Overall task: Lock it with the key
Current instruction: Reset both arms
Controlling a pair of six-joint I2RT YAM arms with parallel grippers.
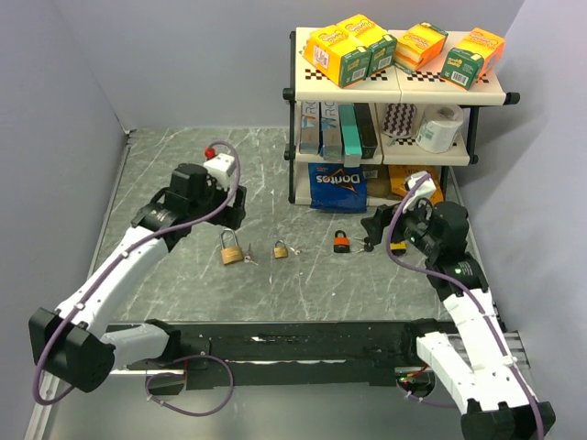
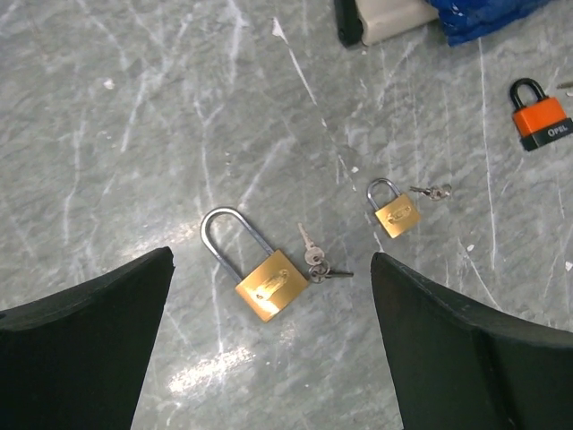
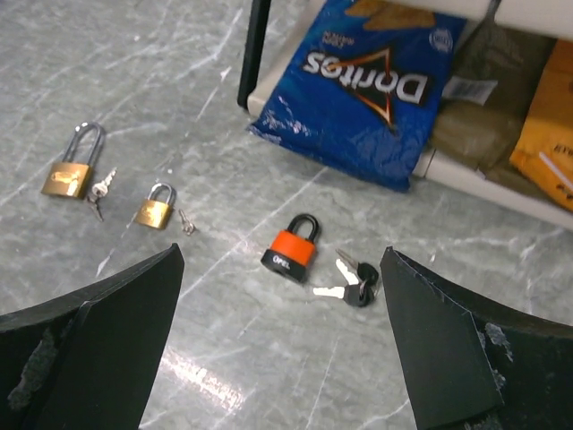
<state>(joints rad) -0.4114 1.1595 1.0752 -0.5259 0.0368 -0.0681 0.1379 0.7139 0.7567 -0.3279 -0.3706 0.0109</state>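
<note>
Four padlocks lie on the grey marble table. A large brass padlock (image 1: 230, 248) (image 2: 269, 285) (image 3: 67, 175) has its keys (image 2: 315, 262) beside it. A small brass padlock (image 1: 281, 249) (image 2: 397, 215) (image 3: 155, 210) has a small key (image 2: 433, 191) to its right. An orange and black padlock (image 1: 341, 242) (image 3: 291, 249) (image 2: 541, 121) has black-headed keys (image 3: 354, 285) to its right. All shackles look closed. My left gripper (image 1: 231, 209) (image 2: 272, 258) hovers open above the large brass padlock. My right gripper (image 1: 374, 229) (image 3: 282, 251) hovers open above the orange padlock. Both are empty.
A three-tier shelf rack (image 1: 295, 137) stands at the back right with yellow-green boxes (image 1: 353, 48) on top, and a paper roll (image 1: 438, 126) and books beneath. A blue Doritos bag (image 1: 337, 186) (image 3: 363, 85) leans at its foot.
</note>
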